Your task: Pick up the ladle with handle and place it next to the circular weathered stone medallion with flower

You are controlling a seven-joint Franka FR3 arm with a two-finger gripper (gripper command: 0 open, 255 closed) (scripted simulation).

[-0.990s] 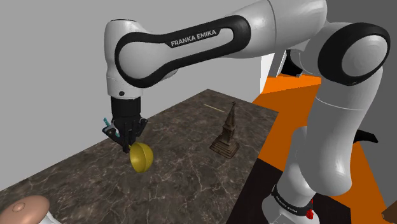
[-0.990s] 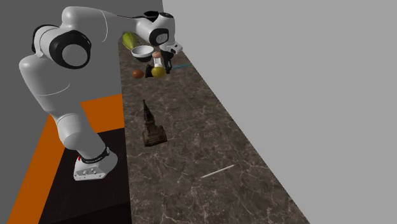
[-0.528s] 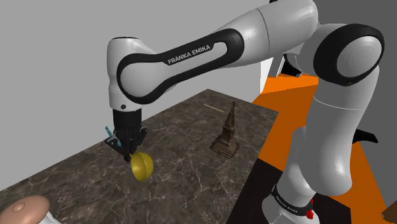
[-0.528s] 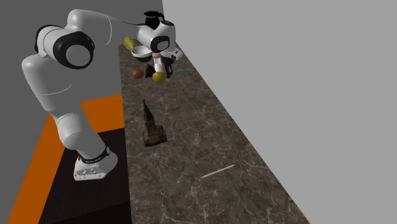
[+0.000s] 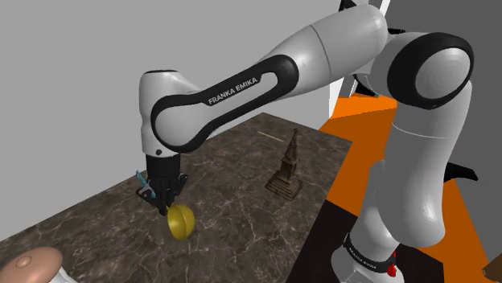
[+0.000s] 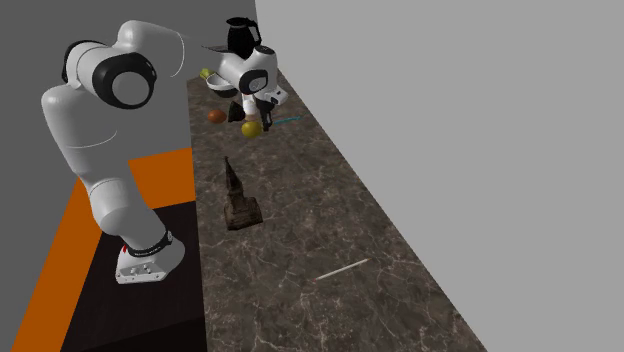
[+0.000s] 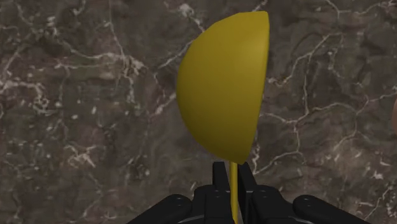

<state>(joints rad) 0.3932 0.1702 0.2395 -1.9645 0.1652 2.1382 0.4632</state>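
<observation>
Dark veined counter [image 7: 76,95] spreads beneath the fingers [image 7: 219,181], which pinch the thin handle of the yellow ladle [image 7: 222,89], its bowl hanging straight beyond their tips.

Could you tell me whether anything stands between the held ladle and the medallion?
Nothing visible does. The gripper clasps the yellow ladle above the counter; the small brown round thing, likely the medallion, lies close by with bare counter between.

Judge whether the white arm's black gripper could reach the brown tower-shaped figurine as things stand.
Probably yes: bare dark marble counter lies between the gripper and the figurine. But its fingers clasp the yellow ladle, so grasping looks unlikely.
</observation>
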